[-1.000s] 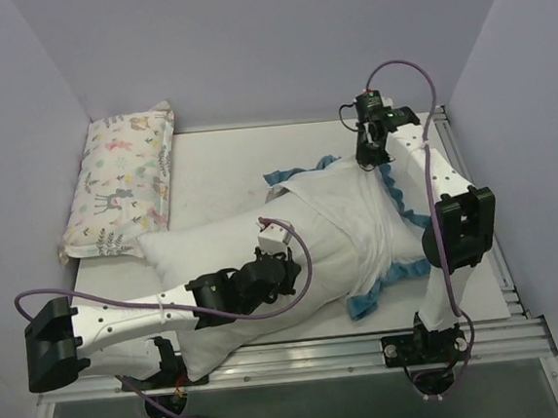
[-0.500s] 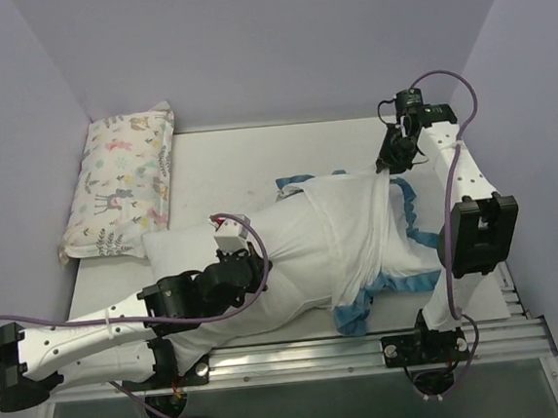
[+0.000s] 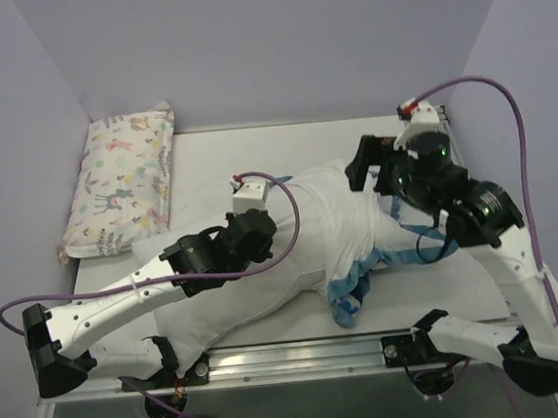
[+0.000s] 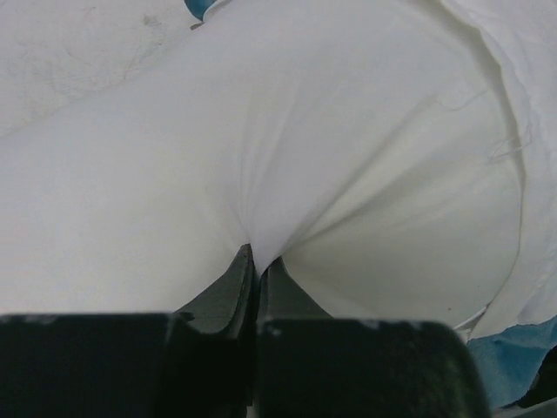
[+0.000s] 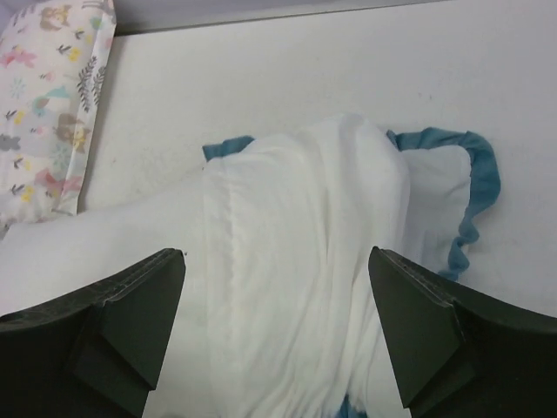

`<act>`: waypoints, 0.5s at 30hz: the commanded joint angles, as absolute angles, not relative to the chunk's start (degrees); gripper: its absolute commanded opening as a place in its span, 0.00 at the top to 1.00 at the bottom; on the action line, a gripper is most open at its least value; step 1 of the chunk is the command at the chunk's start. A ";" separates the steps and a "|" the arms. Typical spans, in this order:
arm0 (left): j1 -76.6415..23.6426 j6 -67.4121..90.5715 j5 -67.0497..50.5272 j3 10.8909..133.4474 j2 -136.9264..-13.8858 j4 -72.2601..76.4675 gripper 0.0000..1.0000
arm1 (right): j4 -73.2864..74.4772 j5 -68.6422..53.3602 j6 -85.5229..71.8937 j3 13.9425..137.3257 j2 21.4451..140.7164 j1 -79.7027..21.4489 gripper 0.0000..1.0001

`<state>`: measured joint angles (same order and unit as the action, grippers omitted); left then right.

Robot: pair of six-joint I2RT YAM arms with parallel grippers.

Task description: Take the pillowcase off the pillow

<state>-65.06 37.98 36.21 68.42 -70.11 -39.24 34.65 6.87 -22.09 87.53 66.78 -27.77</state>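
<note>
Pinching a fold of the plain white pillow (image 3: pixel 234 306), my left gripper (image 4: pixel 256 259) is clenched on the fabric near the middle of the table (image 3: pixel 255 152), just beside the edge of the pillowcase (image 3: pixel 343 218). The cover lies white face up over the pillow's far right end, its teal frill (image 3: pixel 348 299) bunched along the near and right sides. My right gripper (image 5: pixel 277 257) hangs above it with fingers (image 5: pixel 122 313) spread wide, grasping nothing. A pastel animal-print pillow (image 3: pixel 125 178) rests at the far left, right next to the white one.
</note>
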 commanded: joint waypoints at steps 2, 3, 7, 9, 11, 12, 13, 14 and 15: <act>-59.86 35.77 34.64 75.23 -69.43 -31.56 1.00 | 36.56 15.82 -25.57 74.30 57.68 -35.50 0.10; -59.42 35.08 34.19 75.58 -70.13 -31.20 1.00 | 35.52 15.21 -26.71 67.83 53.83 -36.55 0.09; -59.24 34.72 32.09 76.99 -71.37 -30.32 1.00 | 32.27 11.95 -32.25 55.39 48.52 -43.76 0.07; -59.33 35.15 31.03 76.73 -71.54 -29.27 1.00 | 31.03 12.65 -34.54 51.88 49.13 -47.36 0.05; -59.50 35.33 30.50 76.38 -71.63 -28.57 1.00 | 30.15 13.79 -35.50 50.54 50.96 -49.03 0.04; -59.59 35.51 30.50 76.29 -71.63 -28.39 1.00 | 29.19 14.15 -35.86 49.93 51.50 -49.13 0.04; -59.50 35.59 30.41 76.20 -71.63 -28.56 1.00 | 28.66 14.67 -36.03 48.96 52.03 -49.13 0.04; -59.50 35.60 30.41 76.20 -71.37 -28.48 1.00 | 27.96 15.90 -35.95 48.61 53.60 -49.13 0.05; -59.50 35.60 30.32 75.94 -70.76 -28.48 1.00 | 27.78 16.43 -35.34 48.60 54.40 -48.96 0.08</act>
<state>-59.46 35.51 29.85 71.72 -73.08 -37.91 32.03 11.88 -33.45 48.62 53.06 -48.84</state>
